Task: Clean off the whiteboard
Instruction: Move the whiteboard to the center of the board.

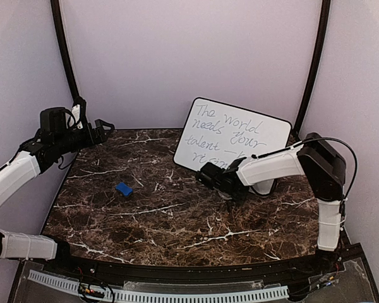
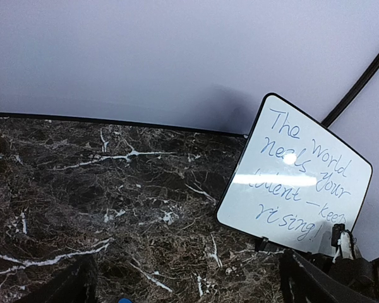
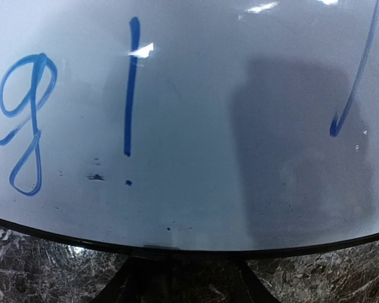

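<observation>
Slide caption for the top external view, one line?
Whiteboard with blue handwriting stands at the back; right gripper low before it, blue eraser lying apart on the marble table.

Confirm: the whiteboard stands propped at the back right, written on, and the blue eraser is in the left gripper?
No. The blue eraser lies on the table, apart from the open left gripper; the top external view shows it. The whiteboard is propped back right, written on.
</observation>
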Motion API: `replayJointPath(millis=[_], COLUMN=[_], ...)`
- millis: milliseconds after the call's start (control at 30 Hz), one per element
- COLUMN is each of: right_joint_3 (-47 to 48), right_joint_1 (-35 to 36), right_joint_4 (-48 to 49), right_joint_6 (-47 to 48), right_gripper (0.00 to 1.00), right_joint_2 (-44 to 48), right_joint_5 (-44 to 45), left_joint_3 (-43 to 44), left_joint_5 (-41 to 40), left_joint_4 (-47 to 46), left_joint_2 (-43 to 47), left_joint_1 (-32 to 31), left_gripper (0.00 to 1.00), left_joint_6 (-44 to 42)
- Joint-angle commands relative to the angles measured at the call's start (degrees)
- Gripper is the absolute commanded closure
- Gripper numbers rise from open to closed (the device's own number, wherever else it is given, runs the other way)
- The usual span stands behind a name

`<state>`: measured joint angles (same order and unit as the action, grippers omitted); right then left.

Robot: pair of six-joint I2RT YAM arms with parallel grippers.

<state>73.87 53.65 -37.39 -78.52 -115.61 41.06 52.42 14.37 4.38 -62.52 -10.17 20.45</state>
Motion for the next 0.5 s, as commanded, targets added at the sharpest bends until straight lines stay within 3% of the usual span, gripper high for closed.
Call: replayJointPath(millis=[0, 200, 467], right_joint_3=[0.1, -0.5, 0.6], right_joint_1=[-0.7, -0.7, 0.2], right_joint_4=[-0.2, 0.8, 0.8], right_joint_6=[-1.3, -2.2, -1.8], right_gripper=[0.59, 0.65, 0.91], right_joint_2=[0.2, -2.2, -3.6], right_joint_5=[2.5, 4.5, 4.5], left_joint_3=[-0.7, -0.7, -0.7], left_joint_5=[0.5, 0.5, 0.6], left_joint_4=[-1.0, -1.0, -1.0], left_joint_2=[1.5, 1.3, 1.2], left_joint_1=[-0.1, -0.1, -0.1], left_gripper=[0.01, 0.01, 0.01], left_joint_6=[0.3, 0.3, 0.3])
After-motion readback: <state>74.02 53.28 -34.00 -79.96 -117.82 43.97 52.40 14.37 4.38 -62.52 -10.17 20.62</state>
